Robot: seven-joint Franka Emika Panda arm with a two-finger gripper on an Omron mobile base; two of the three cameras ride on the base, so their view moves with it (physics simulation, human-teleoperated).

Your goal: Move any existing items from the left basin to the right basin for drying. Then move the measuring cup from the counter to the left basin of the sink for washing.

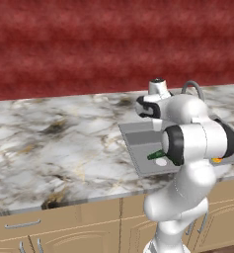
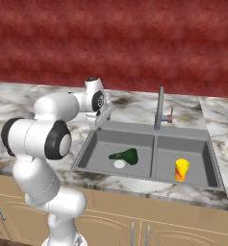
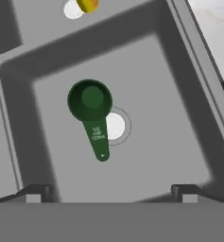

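Hand view shows the scoop (image 3: 93, 113) on the left basin (image 3: 170, 142) floor, straight ahead of the spread, empty gripper (image 3: 111, 194). Its bowl points to 12 o'clock, its handle to 6, edging the drain (image 3: 117, 126). The yellow cup (image 2: 181, 169) stands in the right basin (image 2: 202, 149).

Red wall (image 1: 89, 44), tan cabinets (image 1: 64, 230)

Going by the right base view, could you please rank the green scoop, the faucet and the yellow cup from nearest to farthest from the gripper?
From the gripper:
1. Green scoop, below it on the left basin floor.
2. Faucet, behind the divider.
3. Yellow cup, upright in the right basin.
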